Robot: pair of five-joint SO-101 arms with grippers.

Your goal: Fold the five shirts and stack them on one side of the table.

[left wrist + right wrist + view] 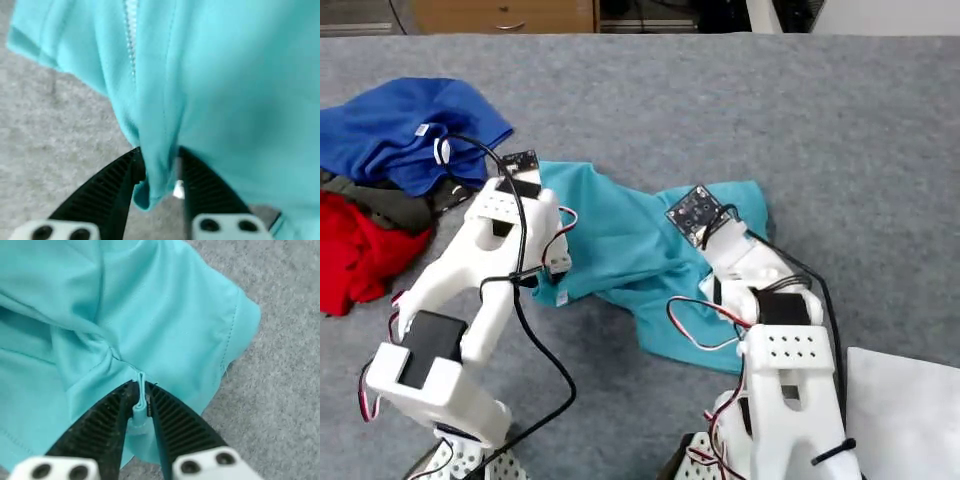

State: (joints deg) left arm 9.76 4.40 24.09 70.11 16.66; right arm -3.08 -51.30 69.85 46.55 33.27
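Note:
A turquoise shirt (620,250) lies crumpled in the middle of the grey table (800,110), between the two white arms. My left gripper (159,172) is slightly open around a fold of the turquoise shirt (225,85) near its hem, at the shirt's left side in the high view. My right gripper (141,397) is shut on a pinched edge of the turquoise shirt (125,305) at its right side. A blue shirt (410,125), a dark olive shirt (380,200) and a red shirt (355,250) lie heaped at the table's left edge.
A white sheet or cloth (905,415) lies at the front right corner. Wooden drawers (500,15) stand beyond the far edge. Cables hang from both arms over the shirt. Bare grey table spreads to the far right.

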